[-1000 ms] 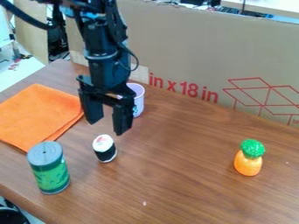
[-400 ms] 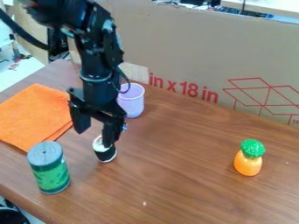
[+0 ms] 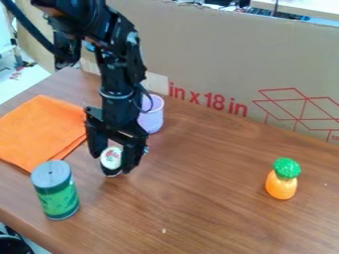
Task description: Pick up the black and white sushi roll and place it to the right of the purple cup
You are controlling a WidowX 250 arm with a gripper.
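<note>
The black gripper [image 3: 115,159] is low over the left-centre of the table, its fingers apart. Between them is a small roll [image 3: 111,158] with a white top and a dark band around its side, close against both fingers and partly covered by them. Whether it stands on the wood or is tilted, I cannot tell. In front and to the left stands an upright can [image 3: 57,196] with a green label and grey lid. A lilac cup [image 3: 152,117] is just behind the gripper, to its right.
An orange cloth [image 3: 41,131] lies flat at the left of the wooden table [image 3: 205,208]. A toy pineapple [image 3: 282,184] with a green top stands at the right. A cardboard wall [image 3: 218,64] with red print borders the back.
The gripper has come down and around the roll, first swinging left and then slightly back right. The roll has shifted a little left and towards the back, showing more of its white top.
</note>
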